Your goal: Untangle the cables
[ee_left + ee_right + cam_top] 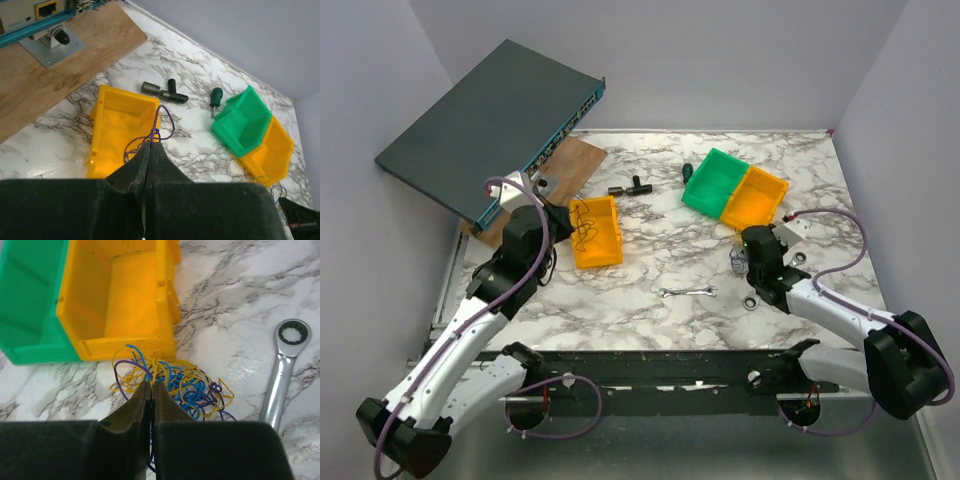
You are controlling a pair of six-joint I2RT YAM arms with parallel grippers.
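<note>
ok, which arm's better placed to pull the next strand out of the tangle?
Right. The right gripper is shut on the tangle by the wrench. The left gripper is far off, shut on one purple loop over a yellow bin.

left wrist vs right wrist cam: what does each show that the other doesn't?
Left wrist only: left gripper shut on a purple cable loop by the lone yellow bin; wooden board, black fitting, screwdriver. Right wrist only: wrench, and right gripper shut on the cable tangle up close. Both: green bin, paired yellow bin, marble table.
</note>
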